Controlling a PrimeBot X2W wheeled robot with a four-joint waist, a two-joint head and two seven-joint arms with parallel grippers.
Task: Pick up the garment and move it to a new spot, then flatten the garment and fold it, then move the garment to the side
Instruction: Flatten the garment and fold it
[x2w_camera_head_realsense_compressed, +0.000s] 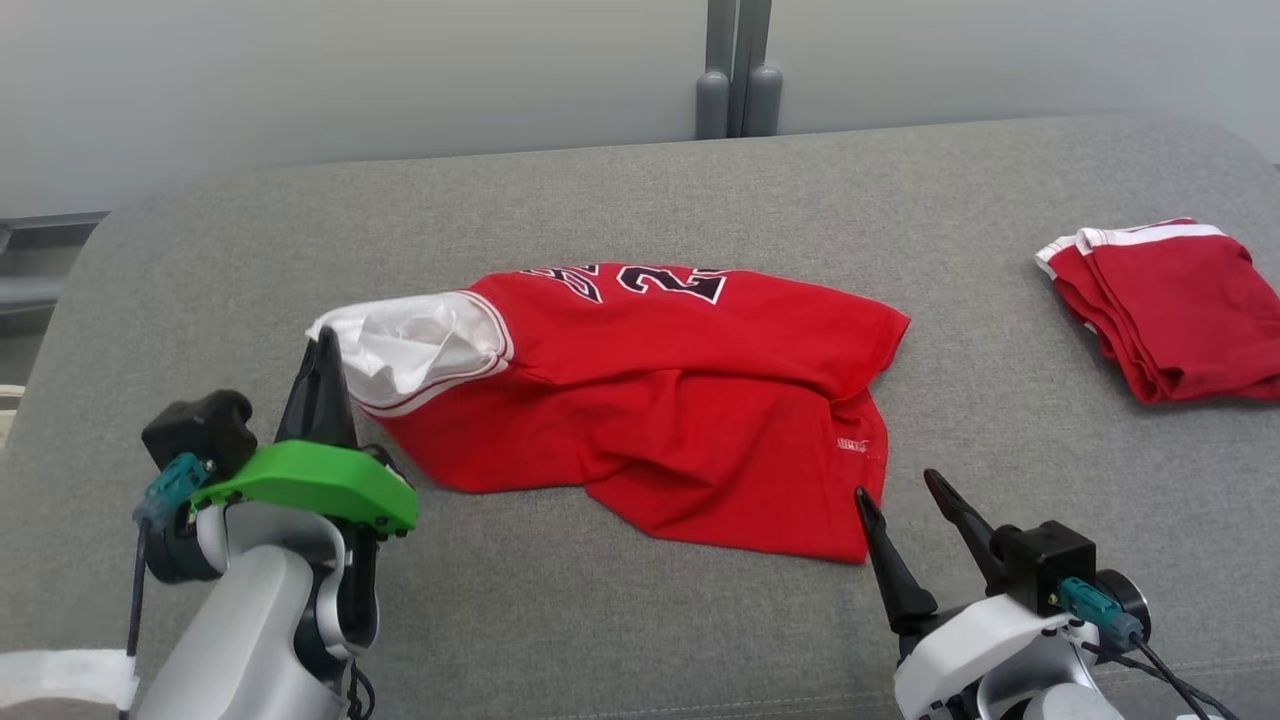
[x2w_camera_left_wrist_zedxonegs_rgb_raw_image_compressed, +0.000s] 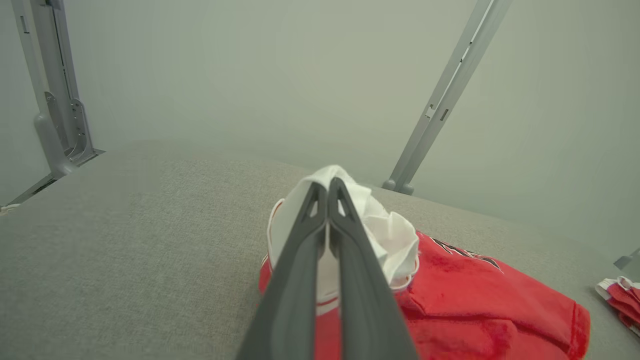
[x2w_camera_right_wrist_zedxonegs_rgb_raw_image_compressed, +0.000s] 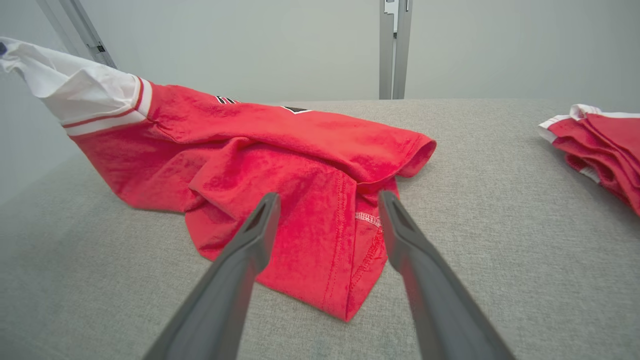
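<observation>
Because the left hand (x2w_camera_head_realsense_compressed: 323, 345) is clenched on the white sleeve (x2w_camera_head_realsense_compressed: 420, 345) of the garment (x2w_camera_head_realsense_compressed: 680, 400), that end of the red jersey stands lifted off the grey cloth-covered desk (x2w_camera_head_realsense_compressed: 640, 200), while the rest lies rumpled at the middle of the head view. The pinch sits at about 9 o'clock of the cloth. In the left wrist view the two fingers (x2w_camera_left_wrist_zedxonegs_rgb_raw_image_compressed: 300, 260) press together with white fabric bunched about their tips. A grip at one end like this looks meant for drawing the jersey out lengthwise, so I judge the step in hand to be the flattening. The right hand (x2w_camera_head_realsense_compressed: 895, 487) is released, jaws spread wide, at 5 o'clock of the garment, just short of the hem corner (x2w_camera_head_realsense_compressed: 850, 548) and touching nothing. It seems placed to take the opposite end, so that both ends can be pulled taut. Creases cross the middle and one layer laps over another, so nothing is flat yet. A folded red pile (x2w_camera_head_realsense_compressed: 1170, 310) rests well apart at 3 o'clock, likely marking the side spot for finished pieces.
</observation>
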